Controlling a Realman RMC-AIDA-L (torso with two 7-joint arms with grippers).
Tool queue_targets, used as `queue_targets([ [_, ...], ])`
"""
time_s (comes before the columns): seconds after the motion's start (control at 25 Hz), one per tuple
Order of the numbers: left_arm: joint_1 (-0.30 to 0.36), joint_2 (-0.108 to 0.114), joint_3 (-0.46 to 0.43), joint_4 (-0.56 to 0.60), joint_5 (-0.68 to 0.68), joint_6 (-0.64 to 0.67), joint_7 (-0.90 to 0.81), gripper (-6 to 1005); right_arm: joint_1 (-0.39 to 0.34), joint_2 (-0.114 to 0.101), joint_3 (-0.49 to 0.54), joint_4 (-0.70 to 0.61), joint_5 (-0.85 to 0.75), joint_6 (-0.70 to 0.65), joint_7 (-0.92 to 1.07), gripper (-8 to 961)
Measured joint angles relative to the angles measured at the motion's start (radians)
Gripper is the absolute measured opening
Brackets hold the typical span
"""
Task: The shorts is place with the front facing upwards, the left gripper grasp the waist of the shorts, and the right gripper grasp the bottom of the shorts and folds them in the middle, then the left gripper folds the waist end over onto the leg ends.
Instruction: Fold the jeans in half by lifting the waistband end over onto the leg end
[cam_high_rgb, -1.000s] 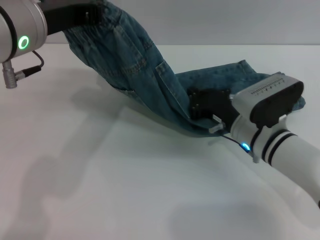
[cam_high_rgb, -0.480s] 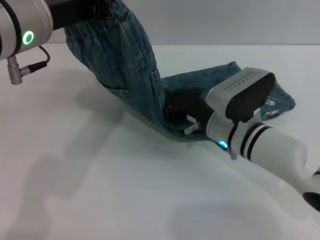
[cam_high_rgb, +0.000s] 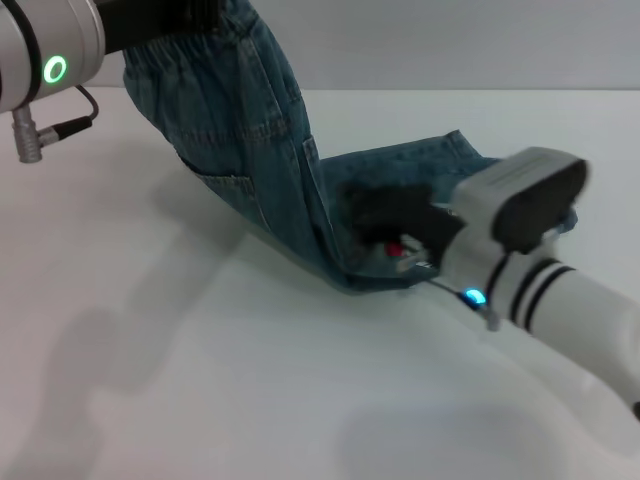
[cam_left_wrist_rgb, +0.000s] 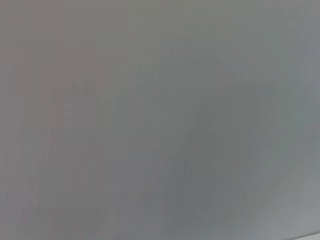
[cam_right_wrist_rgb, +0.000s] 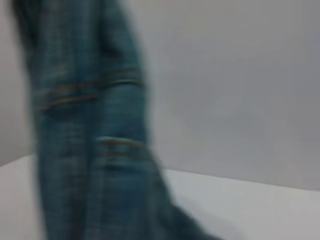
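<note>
The blue denim shorts hang in a slope from the upper left down to the white table. In the head view my left gripper is at the top left, shut on the waist and holding it high in the air. The leg ends lie bunched on the table at the centre right. My right gripper sits low there, its black fingers closed on the bottom hem. The right wrist view shows the hanging denim close up. Only plain grey shows in the left wrist view.
The white table stretches open to the left and toward the front of the shorts. My right forearm crosses the lower right corner. A grey wall stands behind the table.
The right gripper dragged the leg ends leftward along the table, then edged slightly back right. The fabric there is more bunched. The left gripper keeps the waist raised, shifted a little right.
</note>
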Motion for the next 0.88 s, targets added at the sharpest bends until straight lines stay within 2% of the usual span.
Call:
queue_targets([
  [0.2,0.004,0.001,-0.012,-0.002,-0.001,-0.001,0.009,48,-0.073,0.002,0.131,-0.016,-0.047,-0.007,-0.023,-1],
  [0.28,0.001,0.000,-0.012,-0.002,-0.006,0.006,0.010,48,-0.084,0.002,0.147,-0.018,-0.048,-0.003,-0.023,-1],
  [0.4,-0.006,0.000,-0.010,-0.002,-0.013,0.012,0.010,48,-0.083,0.006,0.140,-0.024,-0.048,0.008,-0.020,-1],
  [0.88,-0.037,-0.002,0.001,0.003,-0.068,0.048,0.027,49,0.029,0.015,0.018,-0.040,-0.044,0.040,0.036,0],
])
